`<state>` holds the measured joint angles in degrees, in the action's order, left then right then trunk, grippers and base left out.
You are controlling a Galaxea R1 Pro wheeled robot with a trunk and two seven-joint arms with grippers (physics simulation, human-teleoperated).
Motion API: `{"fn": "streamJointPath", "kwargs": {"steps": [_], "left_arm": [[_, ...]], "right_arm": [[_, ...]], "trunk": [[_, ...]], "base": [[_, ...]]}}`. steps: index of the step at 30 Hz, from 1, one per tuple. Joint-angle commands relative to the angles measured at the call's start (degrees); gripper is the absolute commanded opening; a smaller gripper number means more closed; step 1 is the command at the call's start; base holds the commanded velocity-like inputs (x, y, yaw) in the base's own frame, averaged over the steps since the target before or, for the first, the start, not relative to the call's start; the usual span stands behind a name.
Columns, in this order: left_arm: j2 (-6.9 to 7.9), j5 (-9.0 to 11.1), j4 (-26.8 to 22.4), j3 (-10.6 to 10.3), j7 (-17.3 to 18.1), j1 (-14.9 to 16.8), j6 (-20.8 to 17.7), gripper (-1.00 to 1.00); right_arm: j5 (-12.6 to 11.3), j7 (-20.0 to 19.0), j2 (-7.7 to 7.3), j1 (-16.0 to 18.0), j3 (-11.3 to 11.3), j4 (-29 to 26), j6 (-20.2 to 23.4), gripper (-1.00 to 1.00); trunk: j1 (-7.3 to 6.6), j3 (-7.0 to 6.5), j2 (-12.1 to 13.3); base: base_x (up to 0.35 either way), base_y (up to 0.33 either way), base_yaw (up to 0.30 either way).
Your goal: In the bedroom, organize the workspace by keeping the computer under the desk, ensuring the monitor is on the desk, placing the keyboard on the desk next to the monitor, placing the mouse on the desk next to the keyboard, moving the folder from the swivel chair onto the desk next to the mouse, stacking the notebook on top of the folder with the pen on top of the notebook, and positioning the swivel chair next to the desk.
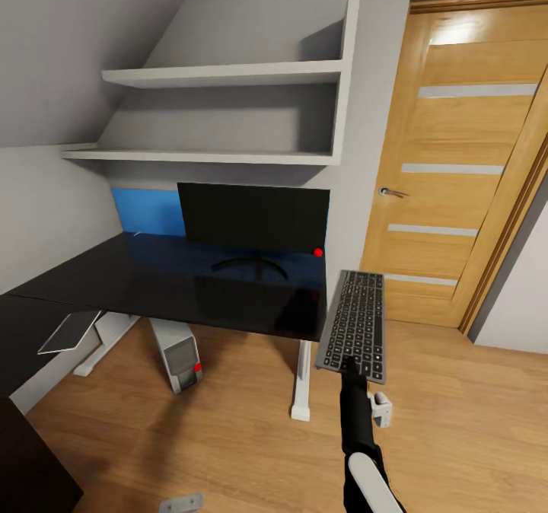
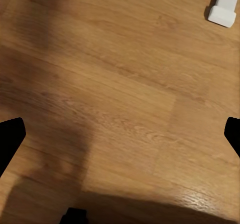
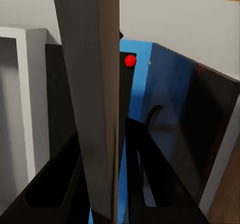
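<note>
Keyboard pinched by its near edge in my right gripper, arm stretched forward beside the desk; left fingers spread wide above floor.

We see grey walls w/ a sloped ceiling, two white shelves above, a wooden door w/ frosted strips at right, wood plank floor, light glare on door's top.

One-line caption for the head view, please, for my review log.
Right gripper holds the keyboard in the air beside the black desk, monitor on it, computer on the floor beneath.
</note>
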<state>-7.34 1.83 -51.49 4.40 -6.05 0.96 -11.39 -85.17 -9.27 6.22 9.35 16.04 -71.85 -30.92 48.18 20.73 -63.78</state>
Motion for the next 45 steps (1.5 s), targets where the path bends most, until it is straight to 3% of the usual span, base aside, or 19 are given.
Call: {"fn": "streamJointPath", "kwargs": {"steps": [1,4,6,9,12,13,18,26,45], "left_arm": [[-0.04,0.19,-0.1,0.08,-0.11,0.01,-0.31,1.0],[-0.04,0.18,-0.1,0.08,-0.11,0.04,-0.34,1.0],[-0.04,0.17,-0.1,0.08,-0.11,0.02,-0.34,1.0],[-0.04,0.18,-0.1,0.08,-0.11,0.03,-0.35,1.0],[0.04,0.19,-0.1,0.08,-0.11,0.02,-0.33,1.0],[0.29,0.19,-0.1,0.13,-0.12,0.01,-0.34,1.0],[0.46,0.19,-0.1,0.16,-0.16,0.03,-0.35,1.0],[0.49,0.19,-0.1,0.1,-0.11,0.02,-0.3,1.0],[0.49,0.19,0.07,0.08,-0.16,0.01,-0.38,1.0]], "right_arm": [[-0.67,-0.55,0.11,0.05,0.11,0.02,-0.2,-1.0],[-0.62,-0.39,1.11,0.13,0.12,0.15,-0.34,-1.0],[-0.47,-0.21,2.92,0.33,0.08,1.04,-0.59,-1.0],[-0.39,1.05,3.78,0.89,0.05,3.77,-2.47,-1.0],[-0.55,4.62,3.78,3.94,0.05,7.22,-10.0,-1.0],[-0.59,6.67,3.78,5.53,0.05,8.32,-16.29,-1.0],[-0.61,7.61,3.78,6.34,0.04,9.66,-22.52,-1.0],[-0.46,7.15,3.78,6.43,0.12,13.02,-23.94,-1.0],[-0.33,6.08,3.78,6.42,-0.47,12.96,-23.83,-1.0]], "trunk": [[0.0,0.07,-0.04],[0.0,0.07,-0.04],[0.0,0.07,-0.04],[0.0,0.07,-0.04],[0.0,0.07,-0.04],[0.0,0.07,-0.04],[0.0,0.07,-0.04],[0.0,0.07,-0.04],[0.0,0.09,-0.04]], "base": [[0.0,0.0,0.0],[0.0,0.0,0.0],[0.0,0.0,0.0],[0.0,0.0,0.0],[0.0,0.0,0.0],[0.0,0.0,0.0],[0.0,0.0,0.0],[0.023,0.021,0.0],[0.208,0.052,-0.017]]}}
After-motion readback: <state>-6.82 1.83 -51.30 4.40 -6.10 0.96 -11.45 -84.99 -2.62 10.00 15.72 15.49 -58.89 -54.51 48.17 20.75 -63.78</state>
